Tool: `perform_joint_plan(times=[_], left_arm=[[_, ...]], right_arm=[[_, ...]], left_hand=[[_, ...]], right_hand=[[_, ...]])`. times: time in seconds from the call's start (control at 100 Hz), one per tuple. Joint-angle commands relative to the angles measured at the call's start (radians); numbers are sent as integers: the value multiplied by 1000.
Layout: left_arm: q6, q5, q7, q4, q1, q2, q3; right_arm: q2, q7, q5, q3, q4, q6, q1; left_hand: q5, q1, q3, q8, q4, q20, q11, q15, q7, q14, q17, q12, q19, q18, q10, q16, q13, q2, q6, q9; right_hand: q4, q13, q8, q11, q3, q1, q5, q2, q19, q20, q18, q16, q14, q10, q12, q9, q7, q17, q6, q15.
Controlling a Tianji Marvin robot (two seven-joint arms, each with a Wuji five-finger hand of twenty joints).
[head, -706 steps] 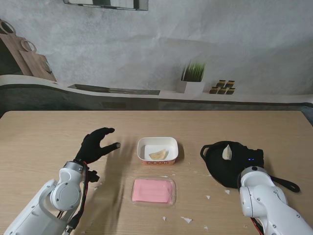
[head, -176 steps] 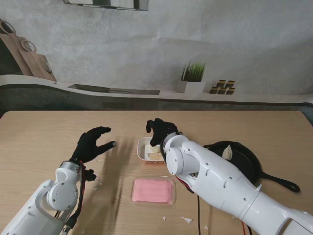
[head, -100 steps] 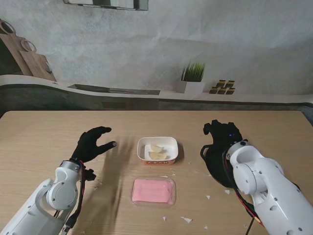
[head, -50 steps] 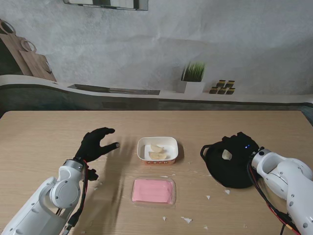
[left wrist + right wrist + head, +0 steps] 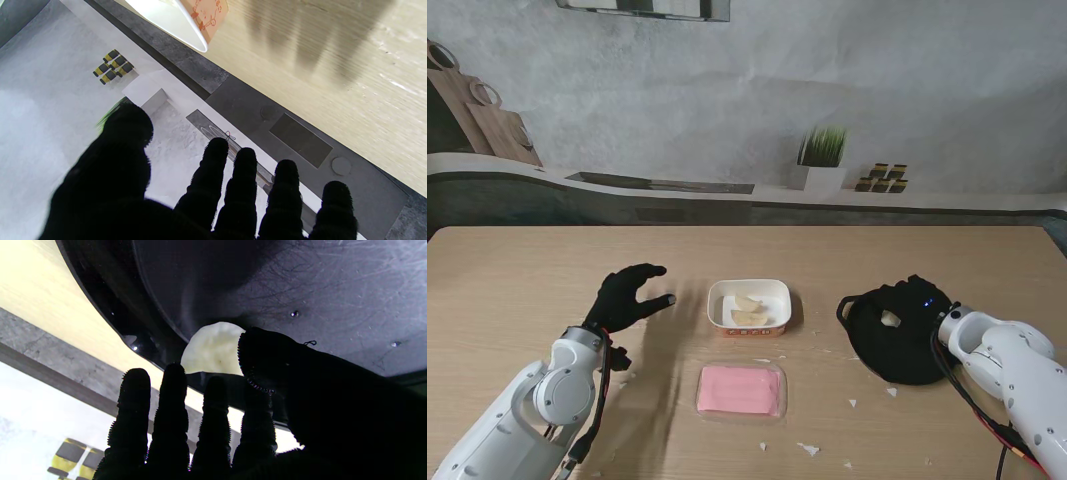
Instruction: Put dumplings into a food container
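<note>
A white food container [image 5: 749,305] sits mid-table with two pale dumplings [image 5: 747,310] inside; one corner of it shows in the left wrist view [image 5: 186,23]. To its right lies a black frying pan [image 5: 889,345] holding one dumpling [image 5: 890,319] near its far rim. My right hand [image 5: 914,300] hovers over the pan with fingers spread; in its wrist view the thumb [image 5: 267,356] lies beside the dumpling [image 5: 213,348], not gripping it. My left hand [image 5: 627,298] hangs open above bare table, left of the container.
A pink lid [image 5: 741,389] in clear wrap lies nearer to me than the container. Small white scraps [image 5: 808,449] dot the table near the pan. The pan's handle [image 5: 1017,378] points right toward the table edge. A potted plant [image 5: 820,158] stands on the back ledge.
Since 1.8 s ago my right hand left the container, where a second dumpling now lies, and swung right over the pan. In the last half second it settled lower by the remaining dumpling.
</note>
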Motion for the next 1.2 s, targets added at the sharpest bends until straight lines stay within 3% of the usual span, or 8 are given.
perform_joint_plan(times=[0.0, 0.52, 0.8, 0.95, 1.11, 1.16, 1.19], left_arm=[[6, 1, -15, -5, 3, -2, -1], [9, 2, -15, -9, 6, -2, -4], [5, 1, -17, -6, 4, -2, -4], [5, -1, -17, -6, 4, -2, -4], [3, 1, -15, -5, 3, -2, -5], [3, 2, -14, -5, 3, -2, -5], [4, 1, -13, -5, 3, -2, -5]], right_arm=[[-3, 28, -3, -13, 10, 13, 9], [0, 70, 32, -102, 79, 57, 63], [5, 58, 26, -142, 97, 57, 82], [7, 46, 22, -155, 101, 55, 86], [7, 67, 32, -171, 108, 58, 95], [7, 67, 34, -174, 110, 58, 96], [7, 66, 36, -175, 112, 57, 98]], left_hand=[[14, 4, -6, 10, 29, -2, -1, -8, 7, 3, -11, 2, -34, -9, 3, 15, 5, -4, -26, -6], [16, 2, -6, 10, 29, -2, -2, -9, 7, 3, -13, 2, -34, -10, 2, 15, 5, -3, -27, -6], [16, 0, -7, 10, 29, -2, -1, -9, 6, 1, -14, 2, -35, -9, 1, 16, 7, -1, -28, -5], [17, 1, -7, 11, 29, -2, -1, -9, 7, 2, -14, 2, -35, -9, 1, 16, 7, -2, -28, -5], [16, 1, -7, 11, 29, -2, -1, -7, 8, 3, -14, 2, -35, -9, 2, 17, 11, -1, -26, -5], [16, 1, -7, 11, 29, -2, -1, -6, 8, 4, -14, 2, -35, -8, 2, 17, 12, -1, -28, -4], [20, 1, -6, 12, 29, -2, -1, -6, 9, 3, -14, 2, -35, -9, 2, 17, 12, -1, -30, -4]], right_hand=[[11, -17, 12, -11, 36, -17, -34, -51, -2, -7, -14, 9, -19, -17, -9, -24, -6, 2, -19, 9], [-15, 63, 11, 14, -47, -132, 2, -51, 37, 3, 15, 41, 32, 30, -2, 38, 6, 39, 1, 85], [-13, 157, 37, 70, -28, -129, 117, -52, 115, 24, 51, 71, 50, 34, 28, 203, 54, 69, -12, 157], [-5, 266, 61, 66, 7, -92, 227, -51, 147, 26, 77, 79, 54, 43, 31, 322, 70, 113, -16, 196], [5, 354, 76, 92, 39, -55, 269, -46, 180, 29, 85, 95, 45, 51, 45, 372, 87, 175, -6, 252], [-53, 380, 95, 102, 39, -37, 289, -57, 189, 24, 90, 93, 45, 55, 30, 398, 107, 189, -14, 268], [-103, 401, 54, 115, 44, -18, 306, -70, 200, 19, 93, 88, 46, 58, 3, 419, 134, 204, -28, 279]])
